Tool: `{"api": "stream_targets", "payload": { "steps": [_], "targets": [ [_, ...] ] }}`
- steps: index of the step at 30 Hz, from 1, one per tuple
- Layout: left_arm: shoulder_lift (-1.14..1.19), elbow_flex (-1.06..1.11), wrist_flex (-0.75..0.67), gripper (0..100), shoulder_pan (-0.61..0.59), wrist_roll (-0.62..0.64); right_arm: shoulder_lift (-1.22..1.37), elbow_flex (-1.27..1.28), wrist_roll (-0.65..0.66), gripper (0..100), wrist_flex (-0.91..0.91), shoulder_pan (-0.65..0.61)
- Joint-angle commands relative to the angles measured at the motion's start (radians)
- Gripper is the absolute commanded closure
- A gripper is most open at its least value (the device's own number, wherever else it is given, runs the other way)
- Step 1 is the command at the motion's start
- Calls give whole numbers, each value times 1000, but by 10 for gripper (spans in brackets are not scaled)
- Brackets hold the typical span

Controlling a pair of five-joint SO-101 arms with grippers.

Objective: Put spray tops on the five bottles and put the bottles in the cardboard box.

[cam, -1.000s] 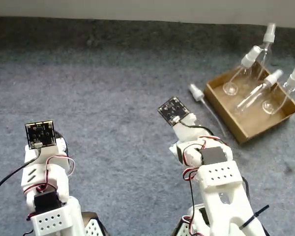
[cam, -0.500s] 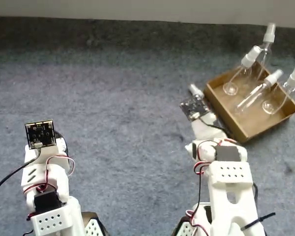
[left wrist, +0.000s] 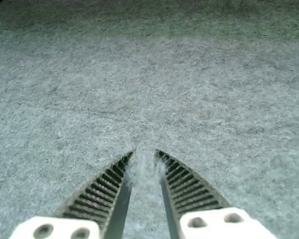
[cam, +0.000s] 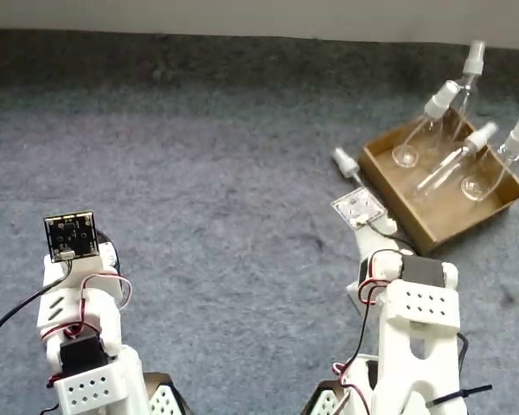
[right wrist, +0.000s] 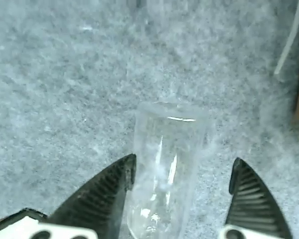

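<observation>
— Clear plastic between the right jaws: the last bottle (right wrist: 164,159), no top on it, sits inside a wide-open grip. It's close against one jaw and apart from the other, so nothing is clamped.
— And its spray top (cam: 344,162)?
— Lying on the grey tabletop (cam: 199,173) just beside the cardboard box (cam: 415,226), with its thin tube alongside the box wall. The right arm (cam: 411,303) hangs near both.
— Box count?
— Four capped bottles (cam: 441,169), bases in the box, heads leaning over the far rim. I'd call this the final round: grab the bare bottle, cap it, box it.
— Next move?
— Close squarely on the bottle, I'd say. It looks slick and sits off-centre, so it could skid. Then that thin tube has to go down the neck.
— The left jaws?
— Narrowed to a slit over bare tabletop, holding nothing, well apart from the action. My guess is they'll be wanted for the top.
</observation>
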Motion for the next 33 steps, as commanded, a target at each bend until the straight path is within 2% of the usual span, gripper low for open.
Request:
{"api": "stream_targets", "payload": {
  "steps": [1,7,12,18,20,25,33],
  "targets": [
    [-10,18,-17,982,21,-9,-4,-48,35,730,8,25],
    [-10,18,-17,982,21,-9,1,25,34,658,7,25],
    [-10,18,-15,982,21,-9,2,116,34,650,5,21],
    [-10,18,-15,982,21,-9,2,228,34,659,-140,24],
    [-10,18,-15,982,21,-9,2,254,34,711,-171,24],
    [-10,18,-15,982,21,-9,-5,260,34,916,-199,25],
    [-10,18,-15,982,21,-9,-7,71,29,934,-197,22]
  ]
}}
